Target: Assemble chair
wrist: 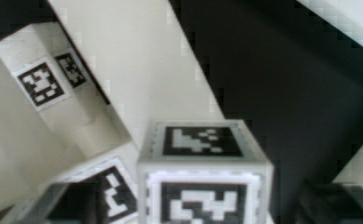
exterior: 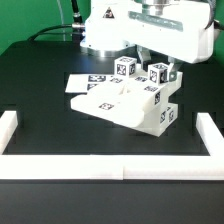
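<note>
The chair [exterior: 135, 105] is a partly joined cluster of matte white pieces in the middle of the black table. A flat panel [exterior: 110, 100] leans against chunky blocks, and two tagged posts stand up at its back. My gripper [exterior: 160, 60] hangs over the post on the exterior view's right [exterior: 160, 73]. In the wrist view that tagged post [wrist: 204, 160] stands between my dark fingers [wrist: 68, 200], with gaps on both sides, so my gripper [wrist: 204, 208] is open around it and holds nothing. The panel [wrist: 125, 70] runs alongside it.
The marker board [exterior: 84, 83] lies flat on the exterior view's left of the chair. A low white border wall [exterior: 110, 166] runs along the table's front and up both sides. The robot's white base [exterior: 110, 30] stands close behind the chair.
</note>
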`<state>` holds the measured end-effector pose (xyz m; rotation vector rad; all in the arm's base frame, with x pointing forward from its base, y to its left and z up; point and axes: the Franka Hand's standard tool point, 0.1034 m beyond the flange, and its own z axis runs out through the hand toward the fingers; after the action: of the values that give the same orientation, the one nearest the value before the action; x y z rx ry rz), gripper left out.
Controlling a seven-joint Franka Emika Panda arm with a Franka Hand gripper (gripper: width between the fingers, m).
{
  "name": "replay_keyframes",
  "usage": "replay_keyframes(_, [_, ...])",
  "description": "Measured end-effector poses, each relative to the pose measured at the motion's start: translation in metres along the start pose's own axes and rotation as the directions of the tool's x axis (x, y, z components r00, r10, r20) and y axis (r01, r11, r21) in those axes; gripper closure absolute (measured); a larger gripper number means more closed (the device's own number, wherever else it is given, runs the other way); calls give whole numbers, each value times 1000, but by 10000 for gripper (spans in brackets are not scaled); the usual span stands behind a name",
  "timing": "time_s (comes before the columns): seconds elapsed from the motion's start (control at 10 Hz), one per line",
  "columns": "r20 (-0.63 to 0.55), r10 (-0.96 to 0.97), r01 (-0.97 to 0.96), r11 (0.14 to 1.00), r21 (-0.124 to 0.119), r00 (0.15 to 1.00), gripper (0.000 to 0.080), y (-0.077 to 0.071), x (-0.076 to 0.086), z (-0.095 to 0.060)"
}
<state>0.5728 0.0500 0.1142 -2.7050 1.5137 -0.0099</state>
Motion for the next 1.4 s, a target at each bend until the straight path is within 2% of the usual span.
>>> replay_keyframes(0.1, [-1,-19,19,1000,3,1000,223,-1,0,-1])
replay_keyframes(0.2, [-5,-67,67,998,7,998,161,-2,1,-1])
replay_keyframes(0.6, [-7,-360,360,933,4,933,151,-1,1,0])
replay_keyframes(0.7, [-7,-414,413,910,-10,910,151,-1,0,0])
replay_keyframes(0.9, [-12,-579,579,815,-18,815,151,-3,-1,-1])
replay_keyframes(1.2, [-8,-693,693,721,-19,721,151,-3,-3,-1])
replay_keyframes(1.4, [-5,-782,782,624,-19,624,151,-4,-4,0])
